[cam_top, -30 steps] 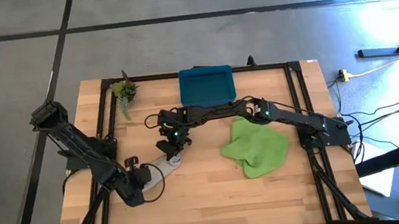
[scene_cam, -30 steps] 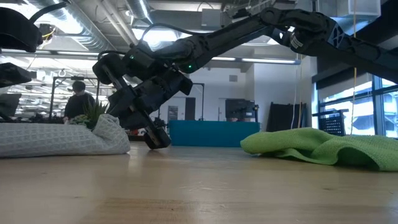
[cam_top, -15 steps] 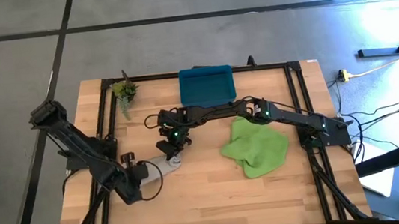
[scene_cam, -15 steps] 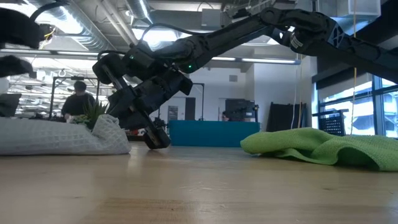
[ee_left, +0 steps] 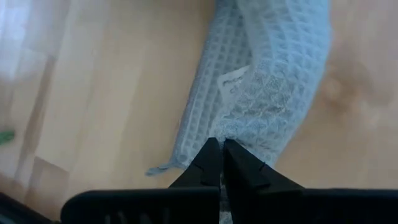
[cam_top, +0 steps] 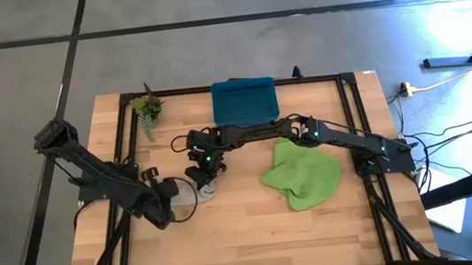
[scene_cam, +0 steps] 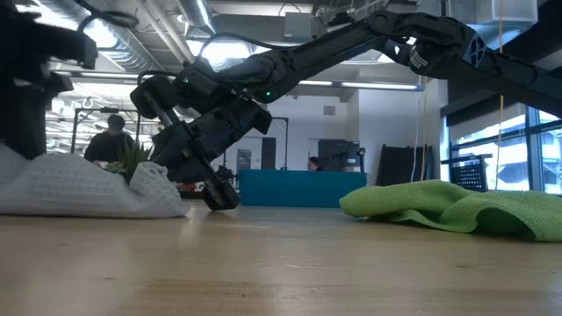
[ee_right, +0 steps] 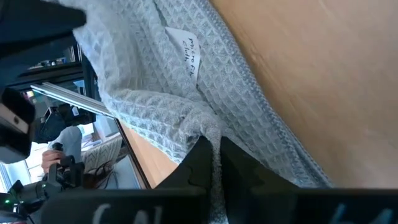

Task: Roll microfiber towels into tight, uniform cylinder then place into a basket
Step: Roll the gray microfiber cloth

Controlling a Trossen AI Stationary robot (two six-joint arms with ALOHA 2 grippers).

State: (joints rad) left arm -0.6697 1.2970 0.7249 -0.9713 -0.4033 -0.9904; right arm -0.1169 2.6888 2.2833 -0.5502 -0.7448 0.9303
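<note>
Bunching grey towel [cam_top: 187, 191] rightward | left claw [cam_top: 168, 189] pinching it, seemingly lifting | right claw [cam_top: 206, 186] pinching other end

From above, my arms hide most of the grey towel [cam_top: 191, 191]. The low view cuts its left end off. Print on its tag [ee_right: 188, 50] is too small to read.

Two towels: one grey towel [cam_top: 191, 192], one green towel [cam_top: 303, 175]. One basket [cam_top: 245, 101]. One plant sprig [cam_top: 148, 109]. Two arms, so two grippers: left gripper [cam_top: 174, 193], right gripper [cam_top: 203, 182]. One worktop [cam_top: 257, 237]. Two people show in the room behind.
</note>
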